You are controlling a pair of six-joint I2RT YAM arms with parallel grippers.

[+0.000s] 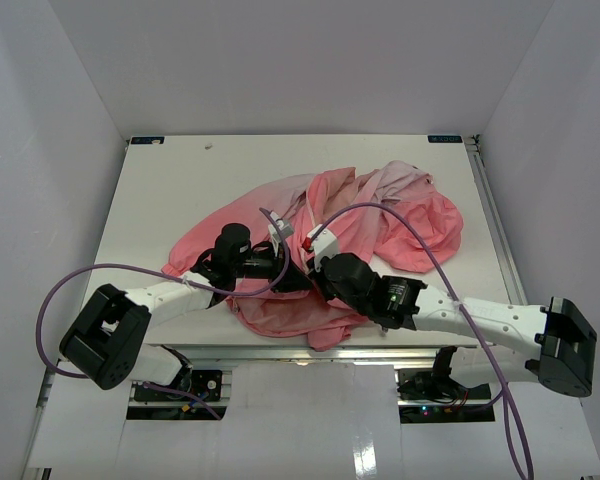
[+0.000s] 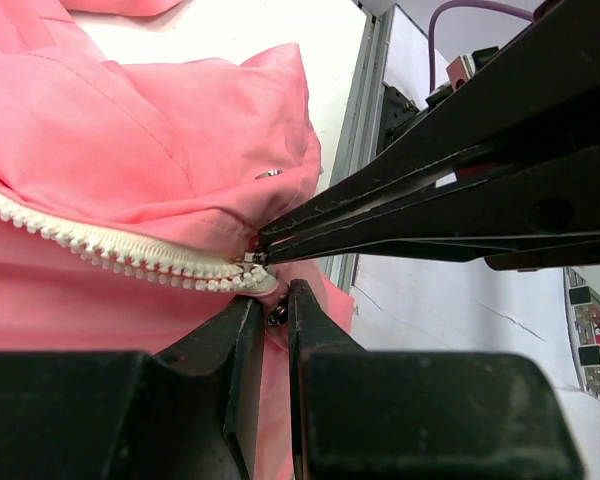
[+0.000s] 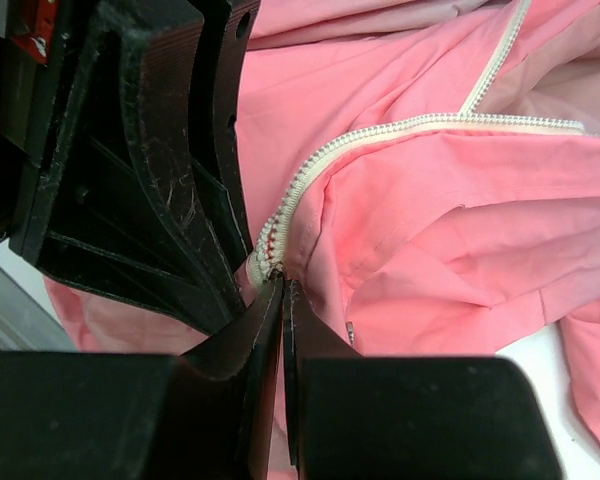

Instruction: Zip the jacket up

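Note:
The salmon-pink jacket [image 1: 380, 225] lies crumpled on the white table [image 1: 180, 190], its pale zipper [image 2: 100, 243] running to a bottom end at the near hem. My left gripper [image 2: 277, 310] is shut on the pink fabric just below that end, with a small stud between its jaws. My right gripper [image 3: 283, 282] comes in from the other side. Its thin fingers [image 2: 430, 200] are pressed together on a small metal piece at the zipper's end [image 3: 270, 262]. In the top view the left gripper [image 1: 292, 272] and right gripper [image 1: 315, 268] meet tip to tip over the hem.
The table's metal edge rail [image 2: 365, 150] runs close beside both grippers. Purple cables [image 1: 80, 280] loop off each arm. A snap stud [image 2: 269, 174] sits on the fabric above the zipper end. Bare table [image 1: 170, 170] lies to the far left.

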